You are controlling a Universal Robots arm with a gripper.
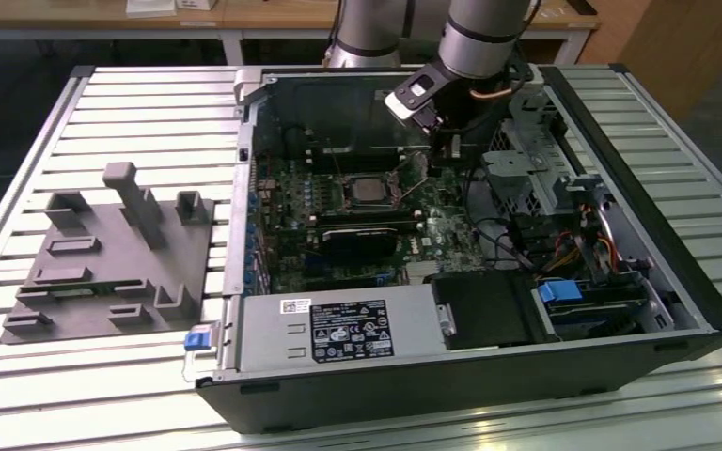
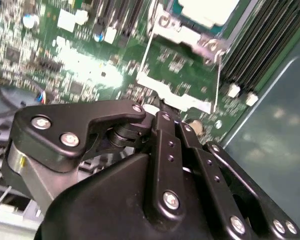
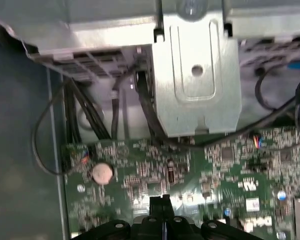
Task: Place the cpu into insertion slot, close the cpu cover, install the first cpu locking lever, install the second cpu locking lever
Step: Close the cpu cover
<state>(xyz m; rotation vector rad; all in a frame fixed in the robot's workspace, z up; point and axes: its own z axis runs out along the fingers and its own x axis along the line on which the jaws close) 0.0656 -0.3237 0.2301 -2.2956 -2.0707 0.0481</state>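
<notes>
- My gripper (image 2: 157, 107): fingers pinched together, nothing visible between them. The tip is low over the green board (image 3: 230, 165) inside the computer case (image 1: 462, 376), just beside one end of the socket (image 1: 341, 191).
- The cpu (image 2: 206, 7) sits in the socket, silvery top up. I'd call step one done.
- The cover (image 2: 190, 36) stands as a silvery frame off the end of the socket. It looks swung open and not yet closed, but I'm not certain.
- The two wire levers (image 2: 147, 50) run along either side of the socket in the second wrist view. I can't tell whether they're latched.
- My read: closing the cover and the lever steps are left, about a quarter of the way through.
</notes>
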